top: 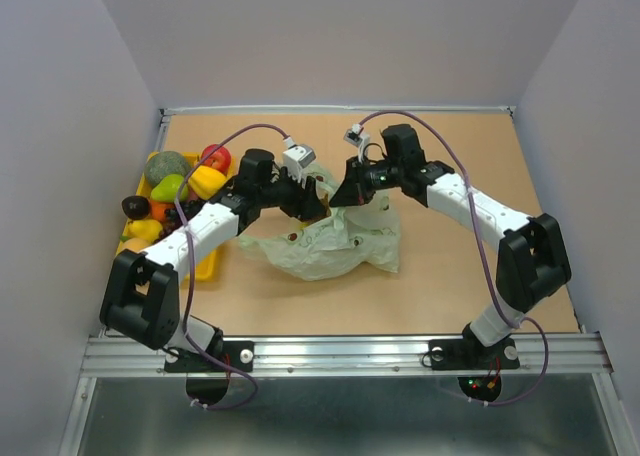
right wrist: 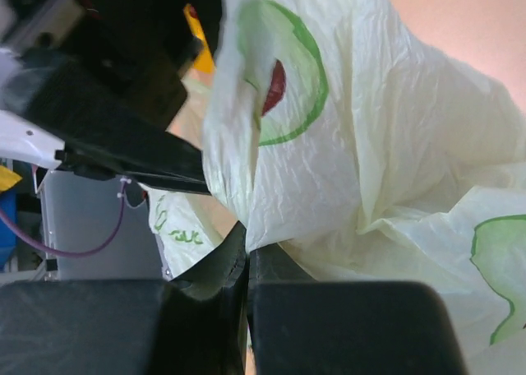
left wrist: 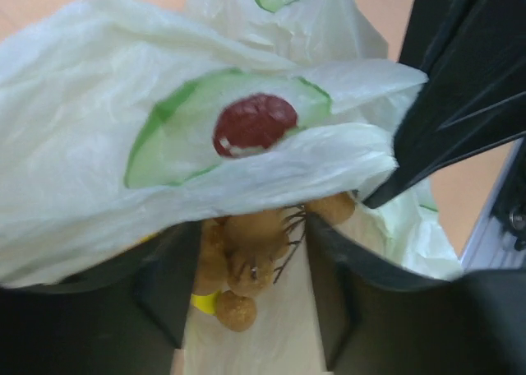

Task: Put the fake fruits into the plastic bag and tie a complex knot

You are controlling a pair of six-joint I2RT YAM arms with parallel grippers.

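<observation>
The pale green plastic bag (top: 330, 246) lies crumpled mid-table, its mouth lifted between my two grippers. My left gripper (top: 312, 201) reaches into the mouth. In the left wrist view its fingers (left wrist: 168, 289) stand apart under the bag's fold (left wrist: 99, 145). A bunch of tan-brown balls (left wrist: 246, 260) lies between them, close to the left finger and clear of the right one. My right gripper (right wrist: 246, 252) is shut on the bag's rim (right wrist: 370, 145), holding it up. A green melon (top: 168, 166), red apple (top: 215, 158) and other fake fruits sit at the left.
The remaining fruits rest on a yellow tray (top: 205, 266) at the table's left edge, beside my left forearm. White walls close in the table at the back and sides. A metal rail (top: 340, 351) runs along the near edge.
</observation>
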